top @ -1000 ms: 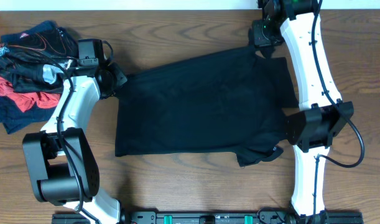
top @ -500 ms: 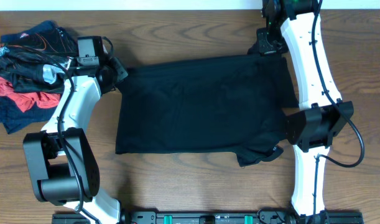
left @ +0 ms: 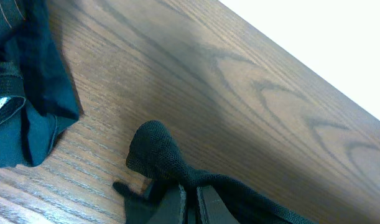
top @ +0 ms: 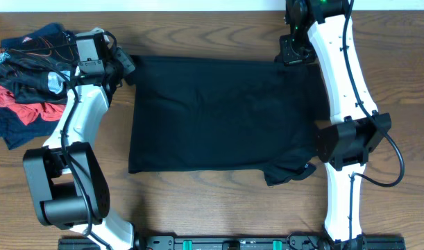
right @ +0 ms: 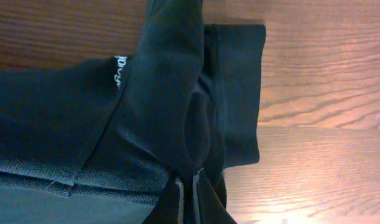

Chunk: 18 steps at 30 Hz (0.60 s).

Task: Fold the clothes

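A large black T-shirt (top: 218, 118) lies spread across the middle of the wooden table, its far edge pulled straight. My left gripper (top: 130, 64) is shut on the far left corner of that edge. In the left wrist view the left gripper (left: 191, 202) pinches a bunched tip of black cloth (left: 155, 146). My right gripper (top: 293, 57) is shut on the far right corner. The right wrist view shows the right gripper (right: 185, 196) clamped on gathered black fabric (right: 158, 93), beside a small white logo (right: 117, 71) and a sleeve hem (right: 239, 93). The near right sleeve (top: 288, 173) is rumpled.
A heap of other clothes (top: 31, 76), black, red and navy, sits at the far left of the table; a navy piece (left: 28, 93) shows near the left gripper. The right arm's elbow (top: 347, 139) hangs over the shirt's right side. The table's back edge (top: 198, 8) is close behind both grippers.
The left gripper has moved toward the back of the table with the shirt's far edge, drawing it from slack and slanted to straight and flat.
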Each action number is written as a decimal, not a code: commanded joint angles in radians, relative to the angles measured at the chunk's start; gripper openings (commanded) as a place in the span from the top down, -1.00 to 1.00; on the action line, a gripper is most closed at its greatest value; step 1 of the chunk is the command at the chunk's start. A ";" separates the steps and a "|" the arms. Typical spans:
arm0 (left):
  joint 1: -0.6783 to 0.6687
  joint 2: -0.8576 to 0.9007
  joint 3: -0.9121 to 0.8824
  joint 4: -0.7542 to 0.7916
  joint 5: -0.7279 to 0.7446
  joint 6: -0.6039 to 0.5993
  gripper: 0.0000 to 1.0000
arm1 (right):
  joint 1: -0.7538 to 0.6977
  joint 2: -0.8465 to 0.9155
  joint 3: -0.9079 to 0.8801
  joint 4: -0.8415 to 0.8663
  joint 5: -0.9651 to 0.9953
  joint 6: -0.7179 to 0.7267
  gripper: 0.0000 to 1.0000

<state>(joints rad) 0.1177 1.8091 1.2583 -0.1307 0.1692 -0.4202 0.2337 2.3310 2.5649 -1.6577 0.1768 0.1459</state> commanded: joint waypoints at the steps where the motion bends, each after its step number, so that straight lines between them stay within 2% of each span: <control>1: 0.040 0.048 0.040 -0.010 -0.099 0.049 0.88 | -0.017 -0.023 0.015 -0.019 0.118 0.011 0.97; 10: 0.038 0.155 0.066 -0.055 -0.098 0.087 0.88 | -0.017 -0.024 0.015 -0.041 0.109 0.026 0.97; 18: 0.038 0.154 0.158 -0.147 -0.098 0.093 0.88 | -0.019 -0.024 -0.005 -0.041 -0.018 0.055 0.97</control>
<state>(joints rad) 0.1177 1.9617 1.3548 -0.2562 0.1711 -0.3542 0.2382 2.3310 2.5645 -1.6871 0.1097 0.1665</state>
